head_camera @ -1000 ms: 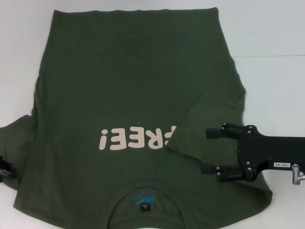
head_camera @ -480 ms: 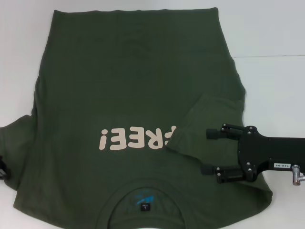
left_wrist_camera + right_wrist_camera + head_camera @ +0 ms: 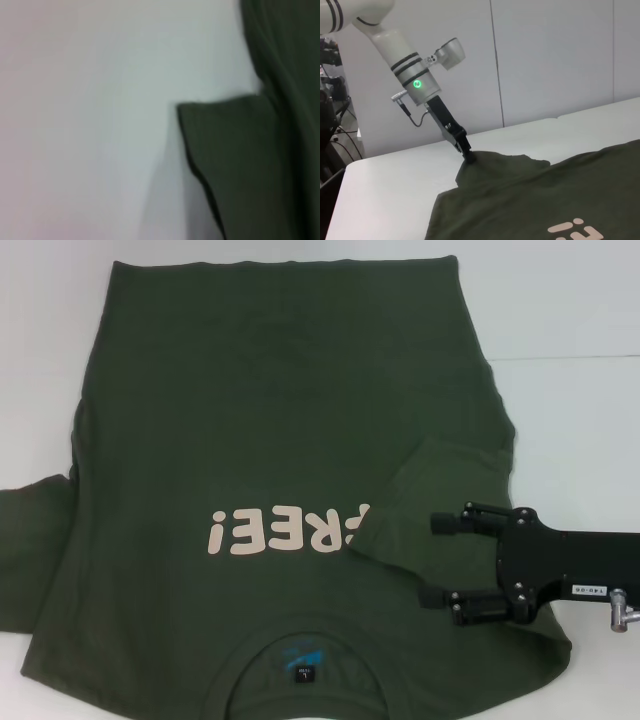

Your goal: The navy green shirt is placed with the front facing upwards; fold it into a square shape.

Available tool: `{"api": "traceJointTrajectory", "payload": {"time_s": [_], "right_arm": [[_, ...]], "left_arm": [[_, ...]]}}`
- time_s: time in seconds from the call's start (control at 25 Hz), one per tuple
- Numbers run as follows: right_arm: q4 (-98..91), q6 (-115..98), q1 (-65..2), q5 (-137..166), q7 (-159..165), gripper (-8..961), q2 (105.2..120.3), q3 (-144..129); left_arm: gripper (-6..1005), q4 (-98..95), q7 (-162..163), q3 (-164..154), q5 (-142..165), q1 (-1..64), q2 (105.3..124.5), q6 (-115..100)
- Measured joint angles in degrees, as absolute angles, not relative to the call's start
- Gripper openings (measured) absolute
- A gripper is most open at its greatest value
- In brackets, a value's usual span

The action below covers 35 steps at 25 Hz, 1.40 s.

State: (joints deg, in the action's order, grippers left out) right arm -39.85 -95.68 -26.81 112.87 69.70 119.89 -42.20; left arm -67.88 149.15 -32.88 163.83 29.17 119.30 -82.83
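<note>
So the navy green shirt [image 3: 280,440] lies flat on the white bench [image 3: 580,320], chest up, its cream lettering [image 3: 290,528] showing and the collar nearest the robot. The right sleeve [image 3: 440,500] is already turned in over the chest, covering the start of the word. The right gripper [image 3: 437,560] hovers just above that folded sleeve with its jaws spread wide and nothing in them. Across the bench, the left gripper [image 3: 468,156] is down at the tip of the left sleeve [image 3: 490,162], tenting the cloth a little; it has pinched it. To my eye the left sleeve fold is the step in hand. Doing it well means lifting only enough to clear the bench, carrying the sleeve straight inward to mirror the other side, and laying it down without dragging the body crooked.
</note>
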Motion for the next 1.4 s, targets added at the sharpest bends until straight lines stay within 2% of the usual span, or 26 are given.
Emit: {"api": "traceJointTrajectory", "payload": {"time_s": [0.44, 1.04, 1.4], "right_arm": [[-37.57, -95.60, -26.81, 112.60, 69.49, 870, 119.97, -42.00], [-36.36, -95.11, -27.23, 112.58, 69.59, 863, 120.06, -42.00], [-34.71, -94.57, -27.60, 112.59, 68.69, 864, 120.00, -42.19]], "left_arm": [[57, -68.26, 148.30, -31.83, 163.97, 28.94, 118.16, -73.78], [57, -68.20, 146.89, -31.25, 164.06, 28.16, 118.13, -70.88], [58, -68.27, 147.02, -33.14, 163.81, 31.54, 118.10, -73.66]]}}
